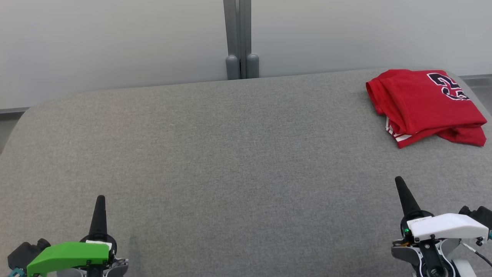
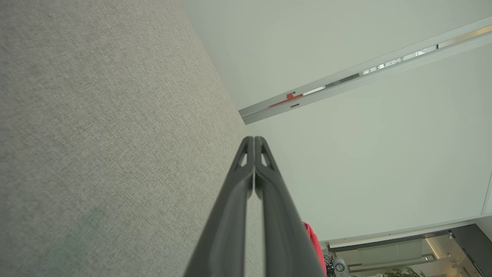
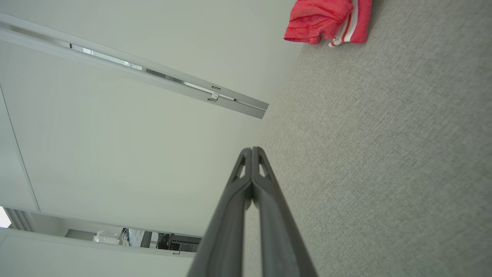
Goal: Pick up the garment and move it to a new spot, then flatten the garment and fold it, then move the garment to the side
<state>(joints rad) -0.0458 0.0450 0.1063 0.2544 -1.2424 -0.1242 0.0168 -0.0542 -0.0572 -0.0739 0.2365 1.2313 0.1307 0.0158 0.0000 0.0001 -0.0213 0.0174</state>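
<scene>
Head view: the jersey (image 1: 426, 105) sits folded near the cushion's (image 1: 230, 154) far right corner; my left gripper (image 1: 100, 199) and right gripper (image 1: 399, 179) are pinched closed, empty. Left wrist view: jaws together. Right wrist view: likewise; I judge a clumsy nudge could push the jersey off that corner.

Bright, even, diffuse light; a faint soft shadow under the garment (image 1: 423, 107). All 3 views sharp; wrist views stretch toward their edges.

Grey fabric surface (image 1: 230, 154) meets pale, perhaps glass, wall panels (image 1: 115, 46) with grey post (image 1: 238, 38).
</scene>
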